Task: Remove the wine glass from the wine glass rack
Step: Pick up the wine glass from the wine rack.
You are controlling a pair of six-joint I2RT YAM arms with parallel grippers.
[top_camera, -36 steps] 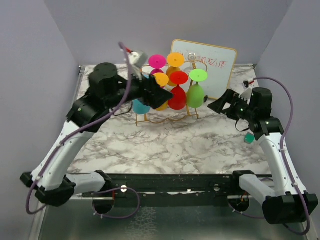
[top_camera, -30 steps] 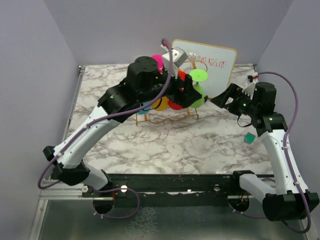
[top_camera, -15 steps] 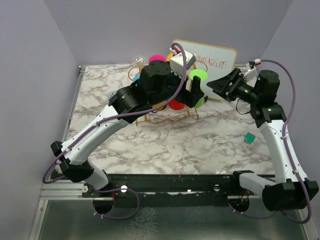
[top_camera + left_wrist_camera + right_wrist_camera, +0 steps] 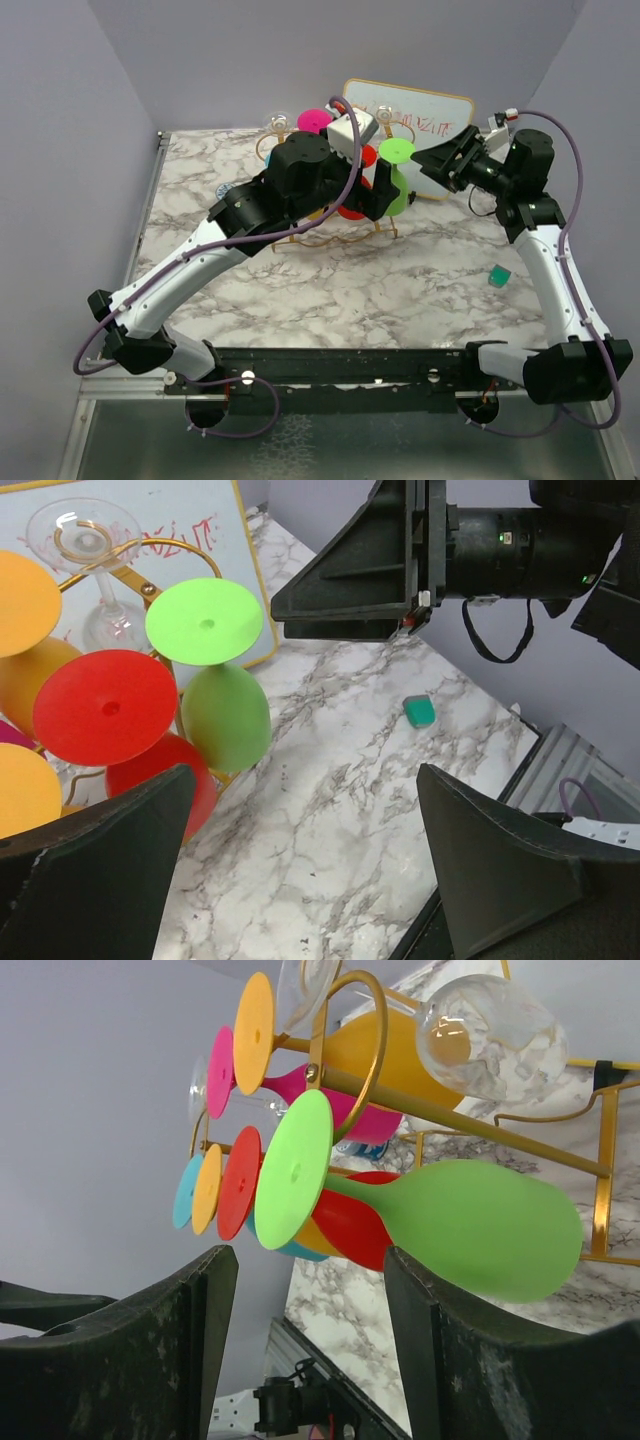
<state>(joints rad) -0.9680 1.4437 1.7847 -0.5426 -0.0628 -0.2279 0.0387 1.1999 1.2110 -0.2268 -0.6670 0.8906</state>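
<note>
Left pincer (image 4: 305,772) and right pincer (image 4: 310,1255) gape empty near the smooth green wine glass (image 4: 470,1225).

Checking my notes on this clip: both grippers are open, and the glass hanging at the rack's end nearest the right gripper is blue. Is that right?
Not quite. That wine glass is green, not blue. The right wrist view shows it hanging from the gold rack, just ahead of the right gripper. The rest holds: the right gripper and the left gripper are both open.

Bright, even light; perhaps slight blur
</note>
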